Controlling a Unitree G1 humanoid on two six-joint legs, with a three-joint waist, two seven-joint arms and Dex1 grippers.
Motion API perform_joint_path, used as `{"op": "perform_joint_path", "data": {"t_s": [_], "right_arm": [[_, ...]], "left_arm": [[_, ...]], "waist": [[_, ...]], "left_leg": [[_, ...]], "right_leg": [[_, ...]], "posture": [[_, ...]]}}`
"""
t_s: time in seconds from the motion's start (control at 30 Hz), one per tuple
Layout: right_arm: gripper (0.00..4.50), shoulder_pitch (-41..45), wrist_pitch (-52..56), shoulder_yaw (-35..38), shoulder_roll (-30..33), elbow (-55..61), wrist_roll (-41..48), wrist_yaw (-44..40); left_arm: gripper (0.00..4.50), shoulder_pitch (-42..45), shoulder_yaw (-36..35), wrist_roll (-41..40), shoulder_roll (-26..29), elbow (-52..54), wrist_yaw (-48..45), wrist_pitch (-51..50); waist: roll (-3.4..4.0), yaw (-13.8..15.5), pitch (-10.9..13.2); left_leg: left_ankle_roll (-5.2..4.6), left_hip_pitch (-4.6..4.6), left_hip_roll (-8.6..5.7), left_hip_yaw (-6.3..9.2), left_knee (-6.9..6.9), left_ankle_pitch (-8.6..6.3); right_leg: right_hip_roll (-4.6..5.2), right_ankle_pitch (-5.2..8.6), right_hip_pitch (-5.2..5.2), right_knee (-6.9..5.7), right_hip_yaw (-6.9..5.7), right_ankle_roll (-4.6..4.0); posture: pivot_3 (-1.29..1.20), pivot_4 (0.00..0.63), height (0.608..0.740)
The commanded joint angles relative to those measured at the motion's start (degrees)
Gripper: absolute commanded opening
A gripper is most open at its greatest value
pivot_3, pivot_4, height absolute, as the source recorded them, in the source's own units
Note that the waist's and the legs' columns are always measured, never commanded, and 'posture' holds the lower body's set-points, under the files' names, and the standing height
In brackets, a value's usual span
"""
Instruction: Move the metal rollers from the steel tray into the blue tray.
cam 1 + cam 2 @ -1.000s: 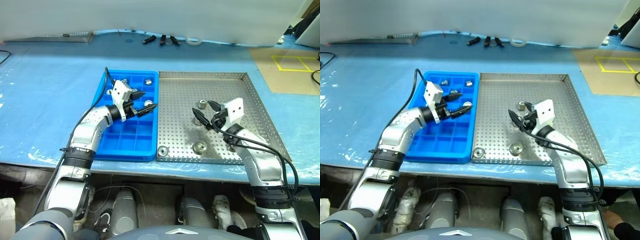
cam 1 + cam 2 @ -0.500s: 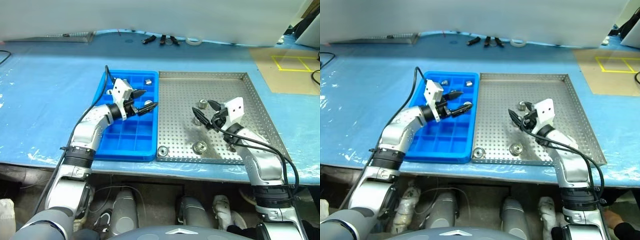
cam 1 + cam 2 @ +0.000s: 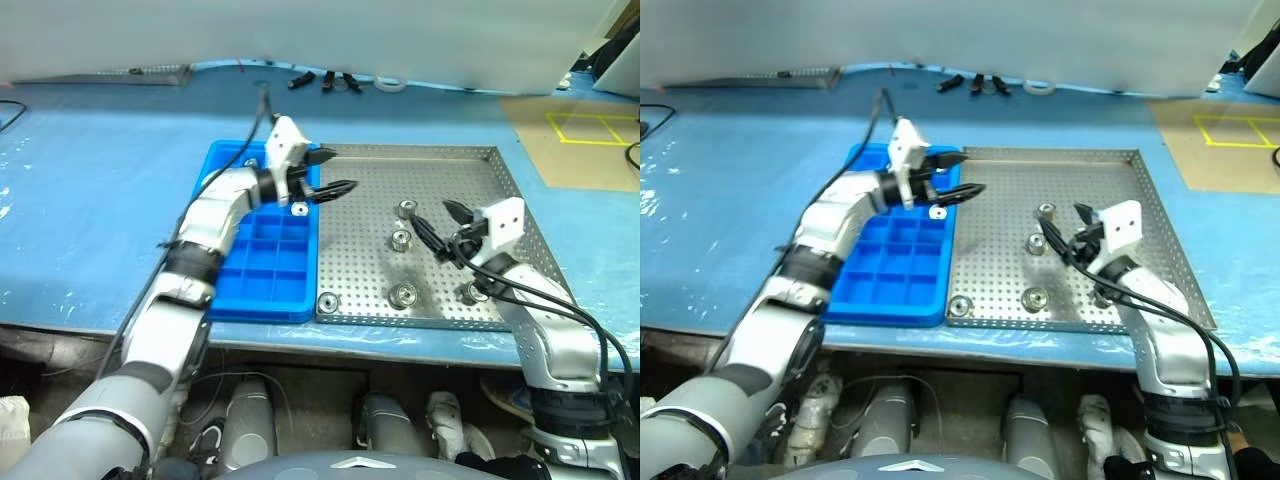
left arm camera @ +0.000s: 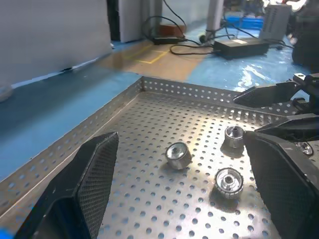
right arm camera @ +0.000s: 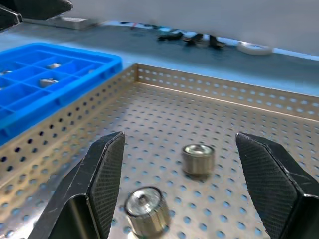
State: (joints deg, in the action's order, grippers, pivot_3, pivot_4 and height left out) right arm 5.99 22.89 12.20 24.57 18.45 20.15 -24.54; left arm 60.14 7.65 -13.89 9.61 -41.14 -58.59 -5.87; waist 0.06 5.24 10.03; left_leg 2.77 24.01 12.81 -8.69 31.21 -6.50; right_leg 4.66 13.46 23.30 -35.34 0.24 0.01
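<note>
Shiny metal rollers [image 4: 178, 155], seemingly glossy plastic blue tray [image 3: 262, 285]

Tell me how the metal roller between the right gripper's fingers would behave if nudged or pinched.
The roller looks like a short solid metal cylinder standing on its flat end, so it would probably slide rather than roll on the steel tray. Its shiny surface may slip between the fingers. It seems rigid and likely dense for its size.

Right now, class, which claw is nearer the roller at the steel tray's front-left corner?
Left, narrowly. The left claw hangs over the tray's back-left edge; the right claw sits rightward across from the roller.
</note>
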Motion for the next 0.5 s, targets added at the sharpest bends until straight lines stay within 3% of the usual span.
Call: {"op": "perform_joint_path", "data": {"t_s": [0.03,0.2,0.5], "right_arm": [[3.71,-2.20,-0.08,2.74,-0.47,6.28,0.69,2.54],[3.71,-7.80,0.93,4.78,-2.01,13.06,1.01,6.27],[3.71,-16.64,1.49,4.58,-6.14,21.33,-0.28,12.09]], "left_arm": [[4.21,6.19,2.56,5.15,-3.26,-11.92,-2.03,7.99],[4.21,11.73,5.54,12.66,-8.27,-26.84,-0.92,14.30],[4.21,11.52,8.10,22.72,-14.42,-34.33,9.20,17.21]], "waist": [[0.00,-0.37,0.00],[0.04,-1.84,-0.03],[0.06,-4.20,-0.03]], "left_leg": [[-0.04,0.00,0.00,-0.01,0.00,-0.02],[-0.20,0.00,-0.01,-0.01,-0.02,-0.13],[-0.60,-0.01,-0.10,-0.14,-0.01,-0.37]], "right_leg": [[-0.01,-0.04,0.00,0.03,0.00,0.07],[0.00,-0.13,-0.07,0.20,0.02,0.25],[0.29,-0.09,-0.24,0.59,-0.01,0.19]], "posture": [[-0.29,0.150,0.740],[-0.40,0.150,0.740],[-0.52,0.150,0.740]]}}
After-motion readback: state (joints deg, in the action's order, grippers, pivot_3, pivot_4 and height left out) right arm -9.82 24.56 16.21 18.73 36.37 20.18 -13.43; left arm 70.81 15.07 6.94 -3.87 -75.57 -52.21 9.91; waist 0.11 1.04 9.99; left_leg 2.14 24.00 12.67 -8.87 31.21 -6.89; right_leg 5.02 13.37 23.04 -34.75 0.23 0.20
